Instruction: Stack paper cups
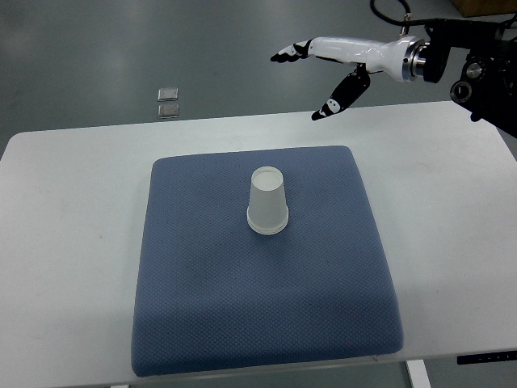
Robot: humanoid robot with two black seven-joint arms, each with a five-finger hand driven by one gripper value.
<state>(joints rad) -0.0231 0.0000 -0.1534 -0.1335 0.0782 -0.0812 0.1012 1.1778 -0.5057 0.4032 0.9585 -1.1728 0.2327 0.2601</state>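
Right hand [327, 69] is hovering w/ fingers spread, holding nothing, at 1 o'clock of upside-down cup stack [267, 202] on blue pad [202, 307]; risk: stack tipping if clipped.

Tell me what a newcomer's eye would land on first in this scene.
First, the white paper cup standing upside down in the middle of the blue cushion, which covers the middle part of the white table. Next, the right hand at the upper right, over the table's far edge, fingers spread and holding nothing.
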